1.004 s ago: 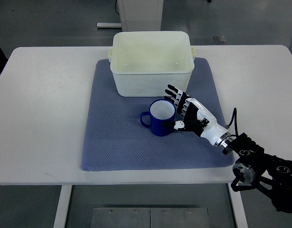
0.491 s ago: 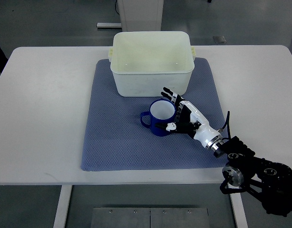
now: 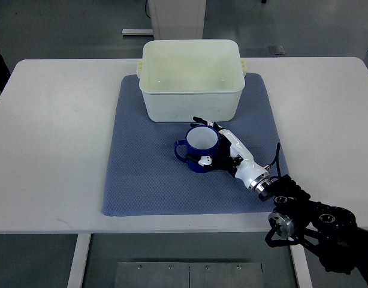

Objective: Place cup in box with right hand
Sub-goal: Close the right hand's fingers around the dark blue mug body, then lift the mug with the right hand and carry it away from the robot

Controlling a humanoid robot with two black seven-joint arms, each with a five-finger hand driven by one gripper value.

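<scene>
- A blue mug (image 3: 199,148) with a white inside stands upright on a blue-grey mat (image 3: 148,174), just below the middle of the frame, its handle pointing to the left.
- The right hand (image 3: 223,151) comes in from the lower right and wraps the mug's right side: dark fingers (image 3: 202,120) curl over the far rim, and the thumb (image 3: 204,160) presses the near wall. It looks clamped on the mug.
- The mug's base appears to sit on the mat; I cannot tell whether it is lifted at all.
- A cream plastic box (image 3: 190,78) sits at the top of the mat, open and with nothing in it, just above the mug and not touching it.
- The mat lies on a white worktop (image 3: 52,150).
- The arm's black wrist joints fill the lower right corner, past the worktop's edge.
</scene>
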